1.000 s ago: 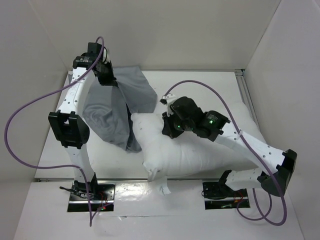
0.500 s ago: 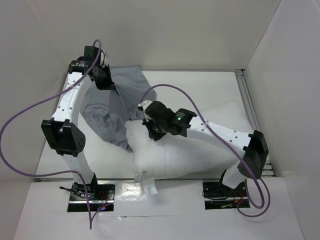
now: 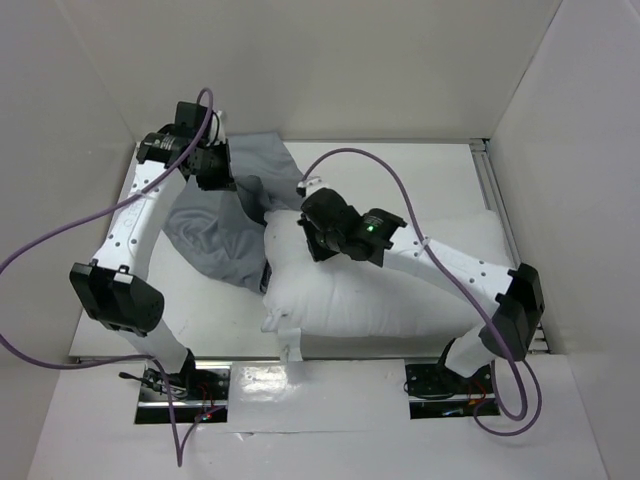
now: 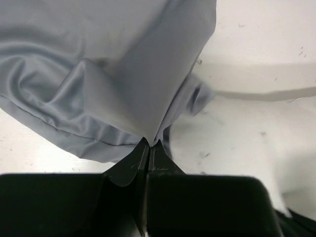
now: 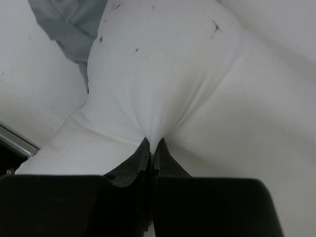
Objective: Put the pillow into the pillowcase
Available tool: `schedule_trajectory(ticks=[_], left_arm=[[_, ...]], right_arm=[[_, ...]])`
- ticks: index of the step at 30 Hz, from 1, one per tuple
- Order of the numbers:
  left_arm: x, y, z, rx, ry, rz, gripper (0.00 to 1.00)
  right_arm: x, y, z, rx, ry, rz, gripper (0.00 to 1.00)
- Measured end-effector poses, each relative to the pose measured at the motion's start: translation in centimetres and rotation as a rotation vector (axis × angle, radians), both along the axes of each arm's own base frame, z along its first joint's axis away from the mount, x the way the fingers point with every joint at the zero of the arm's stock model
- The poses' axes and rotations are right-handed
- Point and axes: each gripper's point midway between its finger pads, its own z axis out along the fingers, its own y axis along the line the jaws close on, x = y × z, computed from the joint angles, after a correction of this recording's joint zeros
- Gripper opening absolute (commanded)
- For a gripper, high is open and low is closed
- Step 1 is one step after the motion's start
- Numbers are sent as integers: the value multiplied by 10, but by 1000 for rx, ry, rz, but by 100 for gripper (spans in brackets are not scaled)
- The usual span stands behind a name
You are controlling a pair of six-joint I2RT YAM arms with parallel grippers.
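pillow [image 3: 400,290] lies across the right-centre of the bench [image 3: 400,170], long side running left to right, near edge close to the arm bases; plump, white, left end bunched and raised; small tag [image 3: 288,348] sticks out at its near-left corner; right fingers [image 5: 152,147] clenched on a pinch of pillow fabric near that left end; in the right wrist view creases fan out from the fingertips and the cushion bulges away above them on both sides, so the pillow sits directly at and beyond the tips; nothing but white fabric in the pinch

pillowcase [image 3: 215,235] just left of the pillow, grey, wrinkled, heaped on the left-centre of the bench and reaching to the far-left corner; its right edge touches the pillow's raised left end; cannot tell if that end is inside the opening or only against it; a grey corner shows at the top left of the right wrist view, beside the pillow, apart from the right fingers

left fingers [image 4: 149,148] clenched on a fold of the pillowcase at the far-left of the bench; in the left wrist view the cloth comes to a point at the fingertips and spreads out from them up and left in broad folds, hem running lower left; white bench to the right of the cloth
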Motion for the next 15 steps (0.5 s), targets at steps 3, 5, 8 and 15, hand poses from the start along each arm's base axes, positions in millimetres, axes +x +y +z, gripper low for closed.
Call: schedule_trajectory(ticks=[3,5,8,15], left_arm=[[-2,-5,-2,26,-1,-25,0],[-3,-9,-2,29,-2,-37,0],[-5,-17,-3,31,-1,-60,0],[-5,-47,-6,43,5,-151,0]], right_arm=[[12,-12,17,40,-47,-86,0],[18,-19,26,62,-74,-135,0],[28,-28,34,91,-98,-198,0],[34,-30,33,121,-91,-225,0]])
